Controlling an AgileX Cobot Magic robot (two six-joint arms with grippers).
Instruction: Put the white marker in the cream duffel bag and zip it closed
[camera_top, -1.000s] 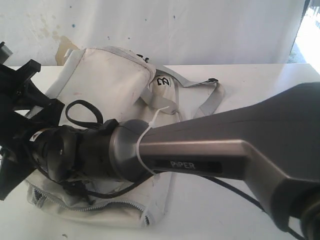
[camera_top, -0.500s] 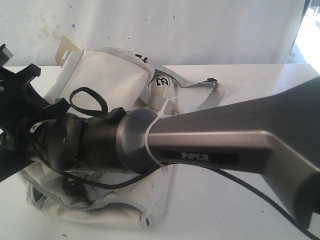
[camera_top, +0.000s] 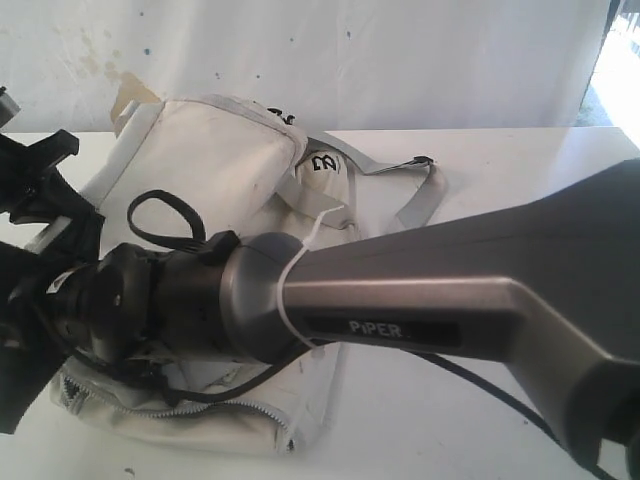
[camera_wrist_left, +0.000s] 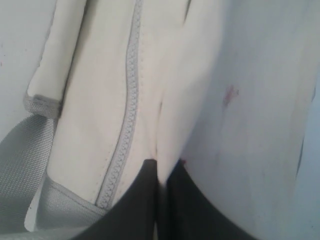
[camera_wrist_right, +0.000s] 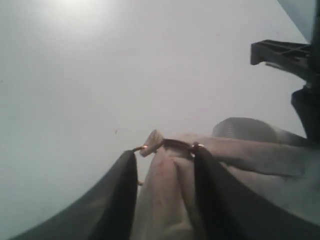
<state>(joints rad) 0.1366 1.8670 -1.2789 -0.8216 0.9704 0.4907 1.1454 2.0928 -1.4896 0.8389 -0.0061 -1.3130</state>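
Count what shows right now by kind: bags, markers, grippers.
Bags: 1, the cream duffel bag
Markers: 0, the white marker is not in view
Grippers: 2, the left gripper and the right gripper
Total: 3

This looks like a robot lab or test room. A big grey robot arm (camera_top: 450, 290) with the word PIPER on it reaches over a plain white table (camera_top: 500, 160). A black wire (camera_top: 480, 388) runs from the arm. The white wall (camera_top: 400, 60) behind has stains on it.
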